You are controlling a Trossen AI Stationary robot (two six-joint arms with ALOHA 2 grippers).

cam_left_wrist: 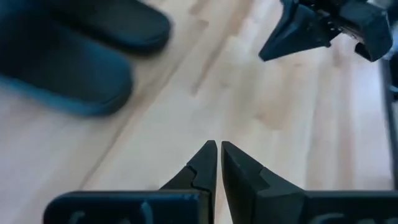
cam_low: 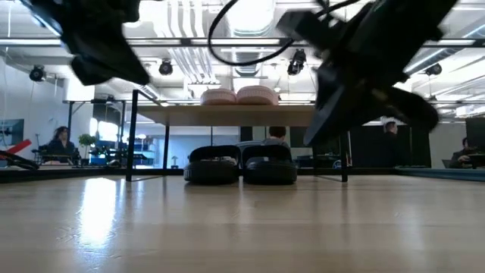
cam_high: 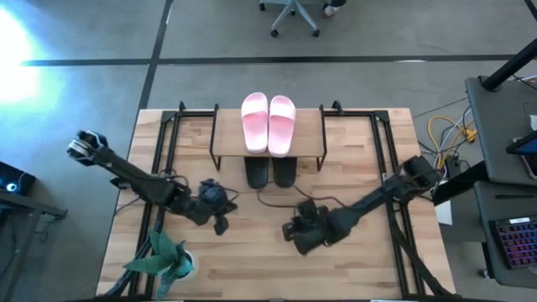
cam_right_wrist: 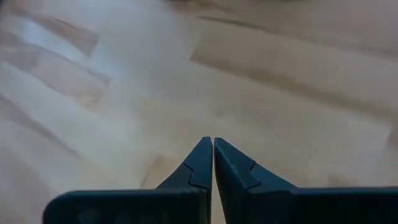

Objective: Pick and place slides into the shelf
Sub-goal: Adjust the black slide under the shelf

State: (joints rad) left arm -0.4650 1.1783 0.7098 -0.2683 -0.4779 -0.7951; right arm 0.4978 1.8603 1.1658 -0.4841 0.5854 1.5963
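Fingertips of the left gripper and right gripper press together, holding nothing, in both wrist views. Overhead, at upper centre, pink slides top the shelf; the low view alone shows the dark slides fully, beneath it.

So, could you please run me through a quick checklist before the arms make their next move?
1. Pink slides on top of the shelf: ok.
2. Dark slides side by side under the shelf: ok.
3. Left gripper shut, holding nothing: ok.
4. Right gripper shut, holding nothing: ok.
5. Both grippers off the slides, over bare table: ok.
6. Plant upright at the table's corner: ok.
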